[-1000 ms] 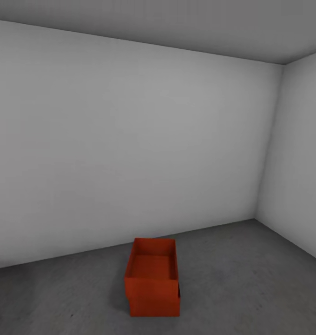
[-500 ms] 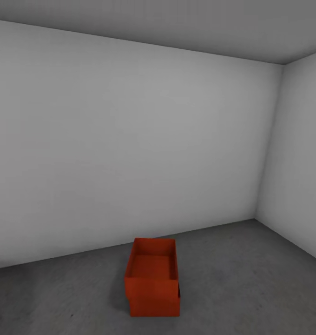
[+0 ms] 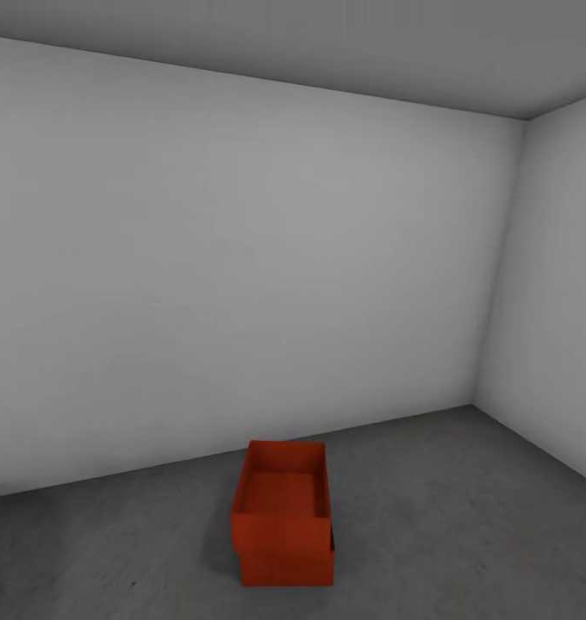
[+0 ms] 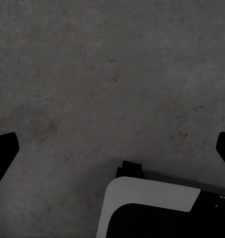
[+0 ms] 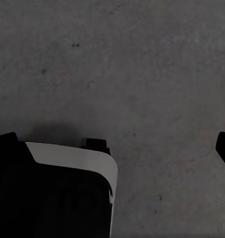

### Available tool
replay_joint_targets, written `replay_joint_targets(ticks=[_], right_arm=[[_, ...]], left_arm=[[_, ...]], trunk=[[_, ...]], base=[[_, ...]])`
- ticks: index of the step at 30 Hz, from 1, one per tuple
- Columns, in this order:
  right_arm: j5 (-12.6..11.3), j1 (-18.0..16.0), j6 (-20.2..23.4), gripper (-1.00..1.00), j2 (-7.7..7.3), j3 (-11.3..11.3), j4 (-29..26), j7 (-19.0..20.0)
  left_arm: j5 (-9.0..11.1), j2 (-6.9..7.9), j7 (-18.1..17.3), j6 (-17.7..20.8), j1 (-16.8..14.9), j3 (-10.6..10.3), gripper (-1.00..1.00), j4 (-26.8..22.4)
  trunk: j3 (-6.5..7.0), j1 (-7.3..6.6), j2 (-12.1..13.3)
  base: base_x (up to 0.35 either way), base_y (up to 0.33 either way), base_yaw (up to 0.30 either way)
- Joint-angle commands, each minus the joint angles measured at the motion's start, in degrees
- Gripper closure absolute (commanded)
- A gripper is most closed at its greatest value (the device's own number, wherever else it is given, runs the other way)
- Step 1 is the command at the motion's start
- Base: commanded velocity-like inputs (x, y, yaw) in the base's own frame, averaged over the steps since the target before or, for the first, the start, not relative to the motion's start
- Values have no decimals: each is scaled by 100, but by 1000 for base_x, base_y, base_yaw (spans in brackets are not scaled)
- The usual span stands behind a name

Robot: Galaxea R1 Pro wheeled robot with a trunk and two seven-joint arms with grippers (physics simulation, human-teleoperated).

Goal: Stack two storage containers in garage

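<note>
Both the left claw (image 4: 112, 148) and the right claw (image 5: 115, 144) hang spread wide and empty over the rough dark grey concrete floor (image 3: 465, 525), while the two orange-red thin-walled rectangular storage containers (image 3: 283, 515) sit stacked on it near the plain pale grey wall (image 3: 241, 275).

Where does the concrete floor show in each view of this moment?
Head view: the floor runs along the bottom, under the stacked containers, up to the walls.
Left wrist view: the floor is the backdrop beyond the open left pincer.
Right wrist view: the floor likewise lies beyond the open right pincer.
Shared landmark: its rough dark grey concrete.
</note>
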Motion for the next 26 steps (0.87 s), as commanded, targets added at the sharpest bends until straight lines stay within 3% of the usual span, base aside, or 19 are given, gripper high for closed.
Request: replay_joint_targets(ticks=[1,14,26], right_arm=[[-42,-7,-29,-100,3,47,17,-3],[-38,-7,-29,-100,3,43,17,-10],[-6,-7,-37,-100,90,105,17,-57]], left_arm=[[35,0,-4,-22,-5,27,-100,7],[35,0,-4,-22,-5,27,-100,5],[35,0,-4,-22,-5,27,-100,5]], trunk=[[-8,0,-5],[-8,0,-5],[-8,0,-5]], base=[[0,0,0],[0,0,0],[0,0,0]])
